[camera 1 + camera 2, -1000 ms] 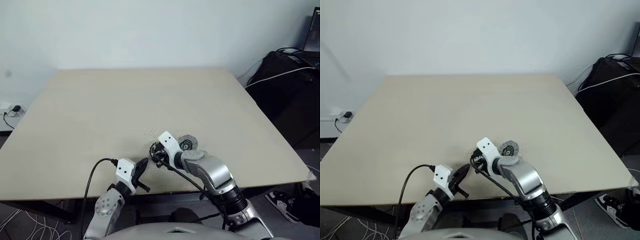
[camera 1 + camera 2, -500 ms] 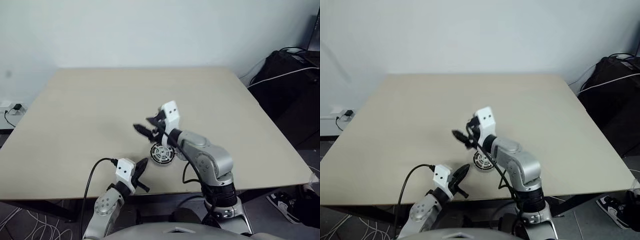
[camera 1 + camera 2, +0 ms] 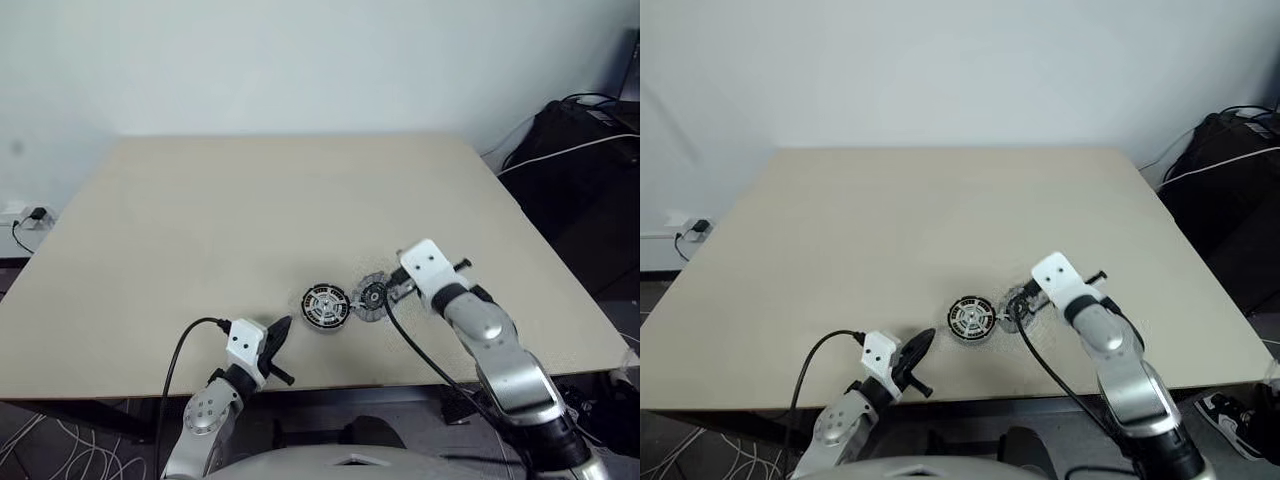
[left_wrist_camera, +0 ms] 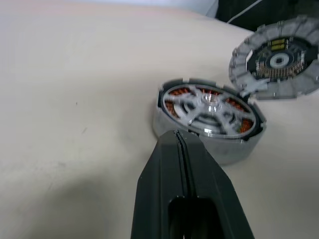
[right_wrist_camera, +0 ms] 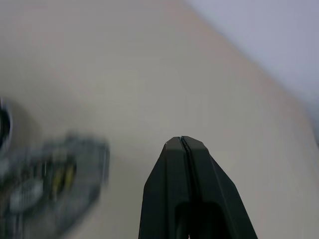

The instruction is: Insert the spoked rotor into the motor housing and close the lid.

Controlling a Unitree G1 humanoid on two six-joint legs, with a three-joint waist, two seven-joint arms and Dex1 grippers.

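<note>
Beige and bare apart from the motor parts, your tabletop point(image 3: 250, 210) fills most of the head views, with a pale wall behind it and dark bags and a white cable off its far right corner.

On the tabletop near its front edge you see the motor housing point(image 3: 325, 306), lying flat. The spoked rotor point(image 4: 212, 109) already sits inside it: in the left wrist view the silver spokes and hub lie across the top, and the copper-brown windings show through the gaps between them. Just to the right of the housing lies the lid point(image 3: 372, 297), black-and-gold centre facing up. In the left wrist view its rim meets the housing's rim, so the two look to be touching at one edge, and the lid seems to lean slightly against it. The housing is not yet covered.

Your right tool point(image 5: 182, 142) is above the tabletop to the right of the lid, close beside it but apart from it; its two black fingers are pressed together with nothing between them. In its wrist view the lid appears blurred, off to one side of the fingertips.

Your left tool point(image 3: 282, 328) is at the front edge of the tabletop, just in front and left of the housing. Its fingers are also pressed together and empty, their tip pointing at the housing's near wall and close to it.
</note>
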